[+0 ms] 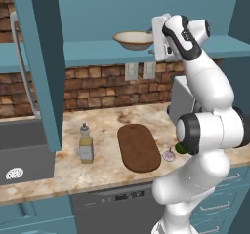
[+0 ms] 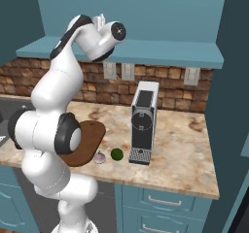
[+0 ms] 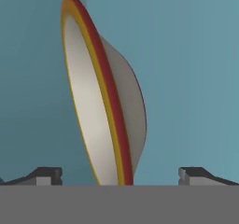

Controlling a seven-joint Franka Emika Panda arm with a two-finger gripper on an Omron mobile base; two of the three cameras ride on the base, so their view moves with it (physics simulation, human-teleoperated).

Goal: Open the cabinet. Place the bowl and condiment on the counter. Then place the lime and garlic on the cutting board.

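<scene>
Teal fills the top of the left base view: the cabinet (image 1: pixel 34 62) stands open, its door swung out on the left, and the bowl (image 1: pixel 133 40) sits on its shelf, high above the cutting board (image 1: pixel 139 147). The gripper (image 1: pixel 157 37) is at the bowl's right rim. The condiment (image 1: pixel 86 144) already stands on the counter (image 1: pixel 107 172), just left of the board; the garlic (image 1: pixel 169 155) lies off the board's right end, with the lime (image 1: pixel 180 148) beyond it, partly hidden by the arm.

From the right base view, garlic (image 2: pixel 99 157) and lime (image 2: pixel 116 154) lie side by side on the counter (image 2: pixel 180 159), off the board (image 2: pixel 85 142) toward a coffee machine (image 2: pixel 144 123).

Through the hand view, the bowl (image 3: pixel 105 101) appears edge-on, its rim running down between the two spread fingertips (image 3: pixel 44 175); the jaws are released and grasp nothing. I judge the bowl to be the next pick. A thin, curved rim could slip as the jaws close, or tip the bowl off the shelf onto the counter below. Lifting out carelessly could also knock it against the shelf edge.
</scene>
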